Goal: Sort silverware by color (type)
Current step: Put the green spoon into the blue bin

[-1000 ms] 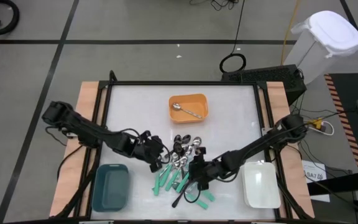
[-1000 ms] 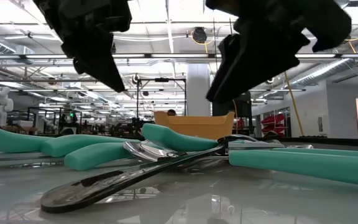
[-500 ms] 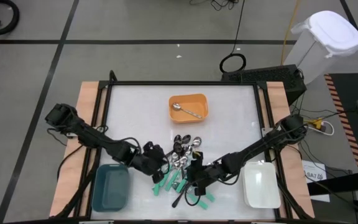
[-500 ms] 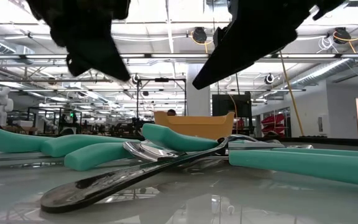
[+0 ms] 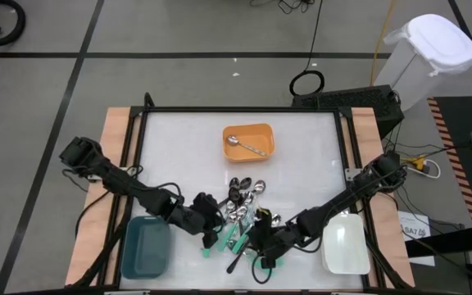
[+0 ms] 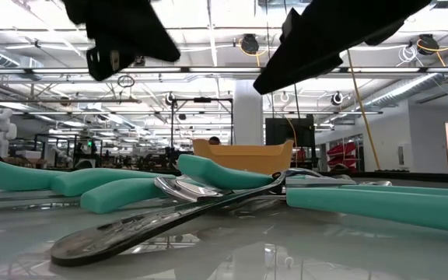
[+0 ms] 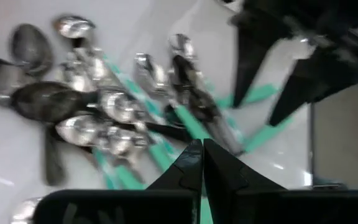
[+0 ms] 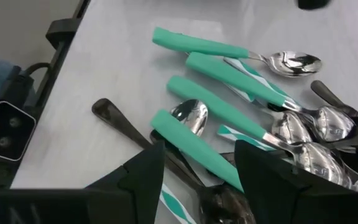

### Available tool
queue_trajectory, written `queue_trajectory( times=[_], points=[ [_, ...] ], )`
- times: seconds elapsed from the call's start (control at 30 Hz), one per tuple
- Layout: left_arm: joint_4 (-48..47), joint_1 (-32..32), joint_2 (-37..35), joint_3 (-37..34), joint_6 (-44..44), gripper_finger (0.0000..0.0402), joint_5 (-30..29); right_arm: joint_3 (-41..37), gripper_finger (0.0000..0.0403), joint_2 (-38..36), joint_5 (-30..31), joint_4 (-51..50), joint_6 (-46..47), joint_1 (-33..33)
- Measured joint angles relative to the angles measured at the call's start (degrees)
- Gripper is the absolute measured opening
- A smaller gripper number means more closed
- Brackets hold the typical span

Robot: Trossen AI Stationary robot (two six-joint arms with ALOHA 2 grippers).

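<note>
A heap of spoons (image 5: 240,215) lies on the white table near its front edge: shiny silver ones, teal-handled ones (image 8: 197,45) and black ones (image 8: 114,115). My left gripper (image 7: 201,154) is shut and empty. It hangs over the heap's left side (image 5: 213,225), clear of the table (image 6: 166,50). My right gripper (image 8: 197,171) stands open above the teal handles at the heap's near right (image 5: 259,239), and it touches nothing. One silver spoon (image 5: 244,146) lies in the orange tray (image 5: 262,131).
The orange tray stands at the table's far middle. A teal tray (image 5: 146,247) sits at the near left corner and a white tray (image 5: 342,243) at the near right. Both arms reach in over the heap from the sides and come close to each other.
Both grippers have drifted toward the table's near edge over the heap. Each has tipped its fingers up toward level and rolled a little. The left stays shut and the right stays open. The spoons have not moved.
</note>
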Motion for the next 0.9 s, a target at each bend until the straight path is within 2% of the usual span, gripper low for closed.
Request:
queue_trajectory(
  times=[0.1, 0.2, 0.37, 0.53, 0.73, 0.9],
  points=[
    [-8.87, -1.49, 2.26, 6.9, -1.4, 0.0015, -1.02, 0.0, 0.0192, 0.0, 0.02, -0.18, 0.64, 0.24],
    [-22.94, -2.46, 6.82, 17.55, -4.11, 0.0015, -4.1, 0.0, 0.0192, 0.0, 0.1, -0.46, 1.27, 0.71],
    [-46.52, -3.4, 18.18, 35.74, -10.07, 0.0015, -5.47, 0.0, 0.0192, 0.0, 0.09, 0.24, 1.21, 2.02],
    [-64.46, -3.78, 29.65, 49.84, -15.97, 0.003, -5.08, 0.0, 0.0192, 0.0, 0.09, -0.01, 0.3, 3.1],
    [-76.76, -3.73, 38.82, 61.2, -21.65, 0.008, -4.45, 0.0, 0.0192, 0.0, 0.09, -0.6, 0.13, 5.47],
    [-79.99, -3.71, 40.34, 63.21, -25.39, 0.0106, -1.41, 0.0, 0.0192, 0.0, 0.09, -0.59, 0.8, 8.16]
  ],
)
